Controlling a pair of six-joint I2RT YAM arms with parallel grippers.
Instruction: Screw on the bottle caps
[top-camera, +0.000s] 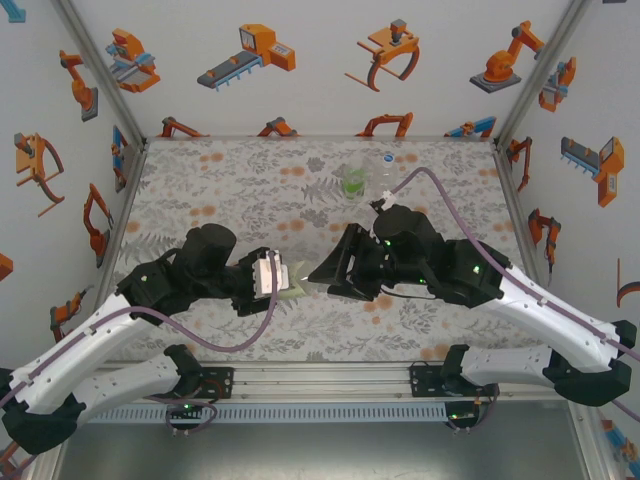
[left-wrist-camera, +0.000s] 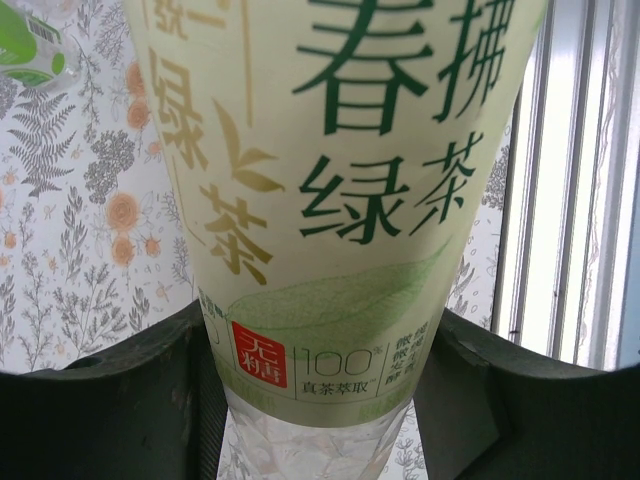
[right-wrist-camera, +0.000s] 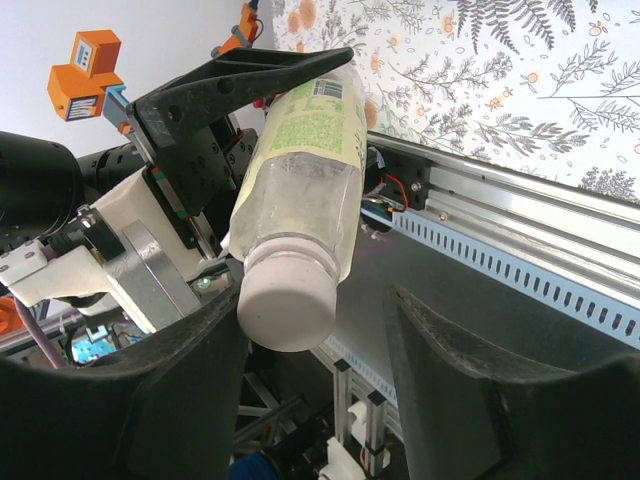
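A: Status?
B: The left gripper (left-wrist-camera: 320, 395) clamps the bottle (right-wrist-camera: 300, 170) between the arms; its cap (right-wrist-camera: 285, 305) sits between the right gripper (right-wrist-camera: 312, 325)'s spread jaws.
A: Hazard?
B: Off-centre closure may cross-thread the cap or twist the bottle in the clamp.

Desk (top-camera: 250, 190): grey leaf-and-orange-flower print across the whole top.
Far edge: green bottle (top-camera: 352, 183) standing, colourless bottle (top-camera: 385, 165) just beside it on the right.
Near edge: metal rail (top-camera: 320, 381).
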